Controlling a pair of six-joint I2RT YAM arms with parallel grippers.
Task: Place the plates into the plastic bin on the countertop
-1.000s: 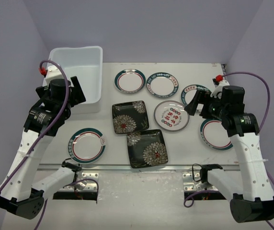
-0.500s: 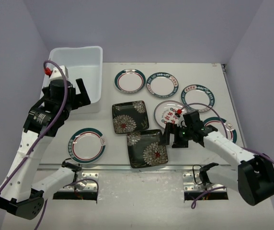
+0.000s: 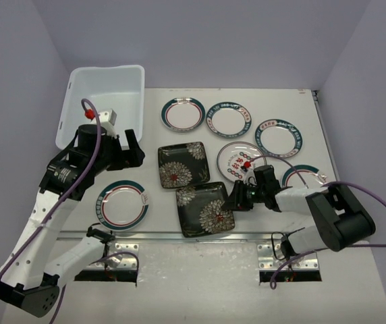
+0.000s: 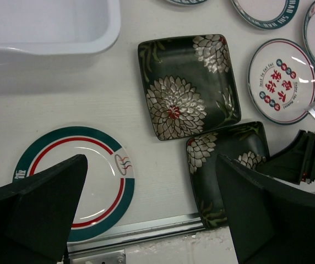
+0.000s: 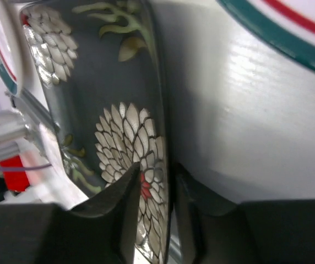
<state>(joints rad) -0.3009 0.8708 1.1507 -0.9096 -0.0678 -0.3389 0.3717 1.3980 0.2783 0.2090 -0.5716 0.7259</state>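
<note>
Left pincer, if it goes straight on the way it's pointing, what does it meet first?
Probably bare countertop, in the gap between the teal-rimmed round plate and the nearer square black plate. The left pincer hangs well above, so that's approximate.

At the back you see a pale purple back wall (image 3: 206,40). You also see a left wall (image 3: 11,101) and a right wall (image 3: 375,81), the same purple. All three are plain and smooth. The back wall meets each side wall in a corner.

Glossy black plate (image 5: 91,93), translucent plastic bin (image 3: 105,94), matt countertop (image 3: 287,101)
</note>
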